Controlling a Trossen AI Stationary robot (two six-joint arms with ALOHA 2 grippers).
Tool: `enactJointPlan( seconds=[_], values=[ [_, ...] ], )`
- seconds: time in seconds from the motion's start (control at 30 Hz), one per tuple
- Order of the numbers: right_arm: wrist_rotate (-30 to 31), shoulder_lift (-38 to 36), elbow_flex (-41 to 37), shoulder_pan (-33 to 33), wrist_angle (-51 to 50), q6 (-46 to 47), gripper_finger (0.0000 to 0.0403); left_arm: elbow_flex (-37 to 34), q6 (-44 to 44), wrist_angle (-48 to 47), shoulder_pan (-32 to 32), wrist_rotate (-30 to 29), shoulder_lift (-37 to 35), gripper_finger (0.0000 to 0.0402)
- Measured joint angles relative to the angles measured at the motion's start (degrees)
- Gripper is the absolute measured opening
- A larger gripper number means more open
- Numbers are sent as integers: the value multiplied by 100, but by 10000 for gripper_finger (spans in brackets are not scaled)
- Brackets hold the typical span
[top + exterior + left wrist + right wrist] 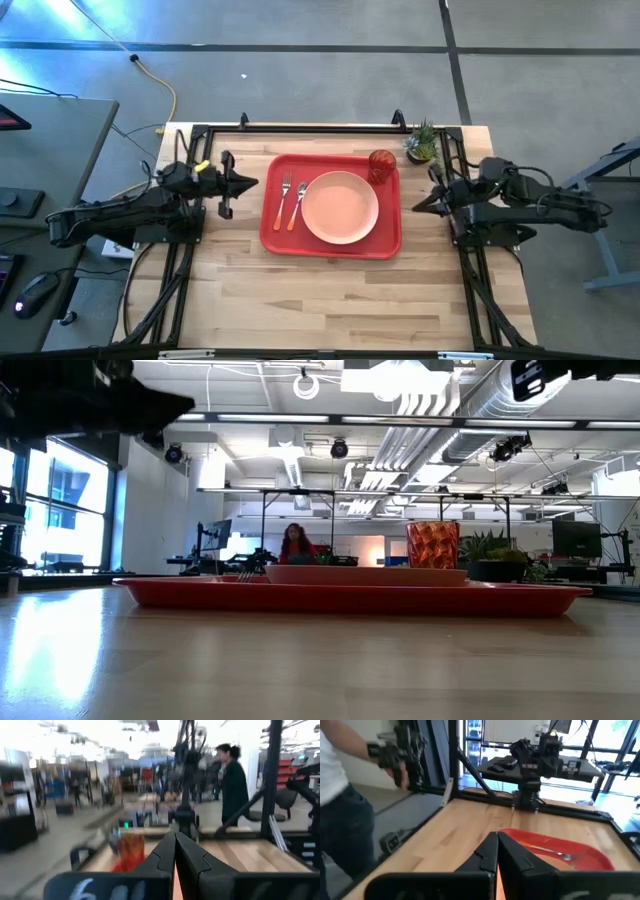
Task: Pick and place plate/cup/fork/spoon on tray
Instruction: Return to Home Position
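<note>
The red tray (pixel 275 235) lies at the table's middle. On it rest the peach-orange plate (pixel 340 207), the red-orange cup (pixel 381 164) at the far right corner, and the fork (pixel 284 193) and spoon (pixel 298 205) side by side left of the plate. The cup also shows in the low view (pixel 432 544). My left gripper (pixel 254 183) is shut and empty, raised left of the tray. My right gripper (pixel 416 207) is shut and empty, raised right of the tray. Their shut fingertips show in the wrist views (pixel 175 836) (pixel 497 836).
A small green potted plant (pixel 422 143) stands at the table's far right corner, close behind the cup. A person (pixel 335 795) stands beyond the table edge in the right wrist view. Bare wood lies in front of the tray (pixel 330 300).
</note>
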Motion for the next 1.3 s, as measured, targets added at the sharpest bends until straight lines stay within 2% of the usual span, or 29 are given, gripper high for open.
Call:
enactJointPlan(
  seconds=[0.13,0.3,0.4,0.57,0.77,0.9,1.03,1.13,1.3],
  values=[
    [326,-298,-288,157,181,370,0,-398,-329,416,-2,-315,9,0],
    [478,-496,-1114,346,1728,399,0,-521,-295,1063,17,-482,5,0],
    [512,-643,-1637,467,2480,596,0,-519,-240,1015,17,-490,3,0],
    [921,-1008,-2332,600,3007,763,0,-519,-247,789,17,-344,10,0],
    [955,-1543,-2626,607,3037,592,0,-519,-240,279,17,-331,7,0],
    [837,-1926,-2630,609,2562,426,0,-521,-195,-209,17,-328,10,0],
    [843,-2259,-2632,609,2181,163,0,-551,-1,-188,17,-331,10,0],
    [907,-2207,-2634,609,2463,-38,0,-718,-29,-30,65,-438,9,0],
    [883,-2199,-2634,609,2464,-238,0,-709,62,125,85,-143,5,0]
  ],
)
